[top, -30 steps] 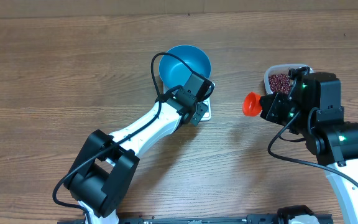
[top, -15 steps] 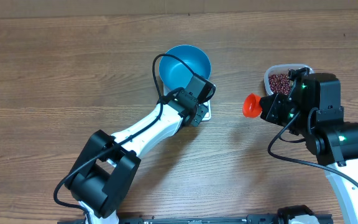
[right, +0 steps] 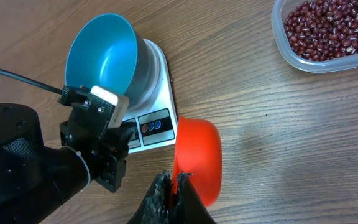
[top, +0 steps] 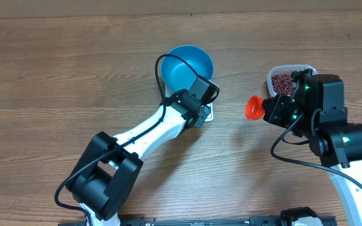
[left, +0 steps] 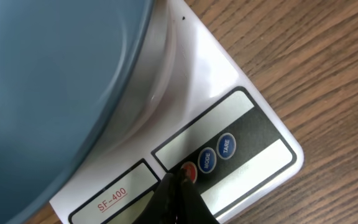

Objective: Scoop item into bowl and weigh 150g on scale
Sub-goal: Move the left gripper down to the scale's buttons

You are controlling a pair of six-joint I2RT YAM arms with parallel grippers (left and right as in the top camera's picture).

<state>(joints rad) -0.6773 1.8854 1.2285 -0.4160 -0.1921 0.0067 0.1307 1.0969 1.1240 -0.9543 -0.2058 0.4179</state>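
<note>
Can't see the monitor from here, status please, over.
Left fingers shut, tip on red button of scale. Right fingers shut on scoop, between scale and tub. Bowl on scale, empty; beans in tub. Nothing in the way.

Wooden table [top: 55,63], brown grain running side to side. Two things sit straight on it: the white scale [right: 161,81] near the middle, its button edge facing the robot, and well apart to the right, the clear plastic tub [top: 288,68]
</note>
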